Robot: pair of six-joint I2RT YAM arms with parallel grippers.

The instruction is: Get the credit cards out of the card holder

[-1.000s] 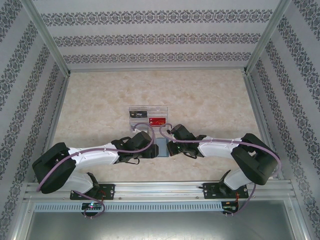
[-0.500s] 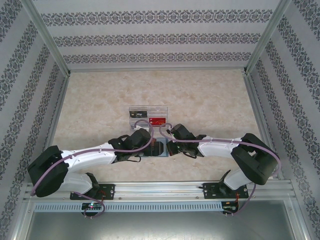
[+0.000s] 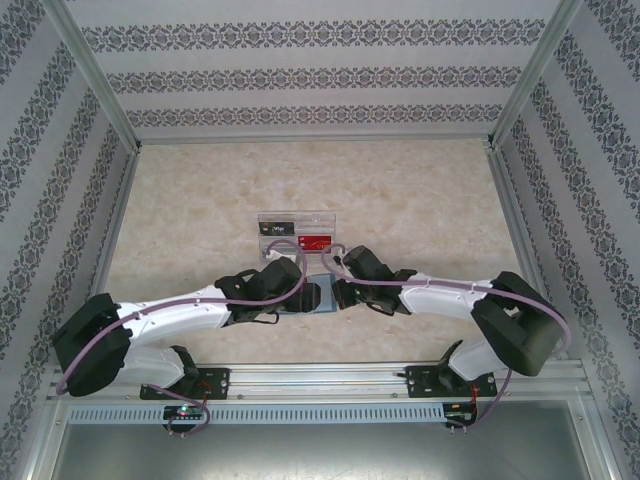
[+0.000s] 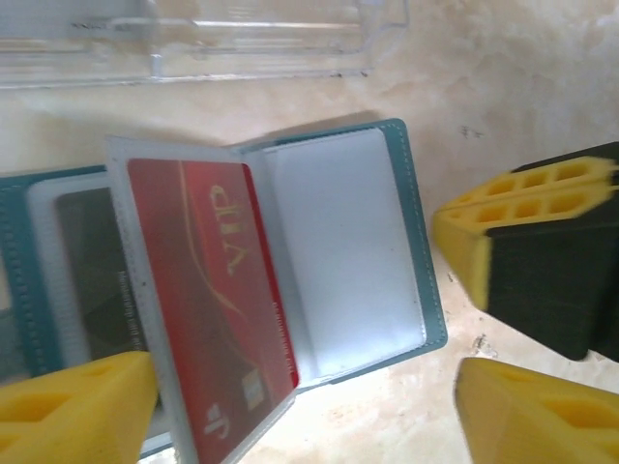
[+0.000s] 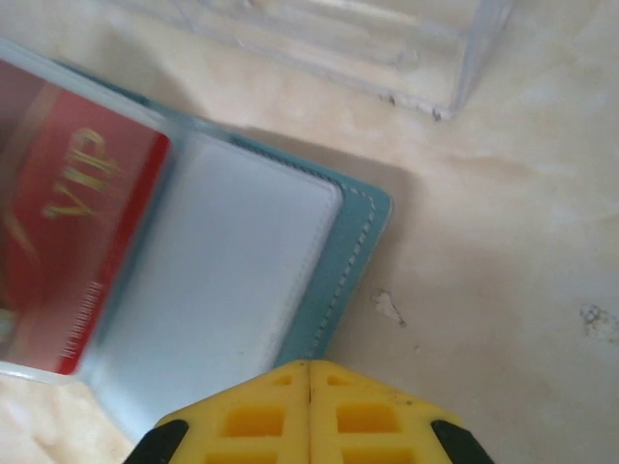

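Our left arm had risen a little, and the left gripper [image 4: 309, 420] now straddled the open card holder [image 4: 343, 251], fingers wide apart. That put the red card [image 4: 208, 300] in its clear sleeve within reach. The right gripper [image 5: 309, 411] was pinched together at the holder's right edge. The clear tray [image 4: 193, 43] crowded the upper frame, and bare table [image 4: 503, 116] lay right.

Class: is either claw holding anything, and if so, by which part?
Nothing is held. The left claw stands open over the card holder; the right claw is shut on nothing, beside the holder's edge.
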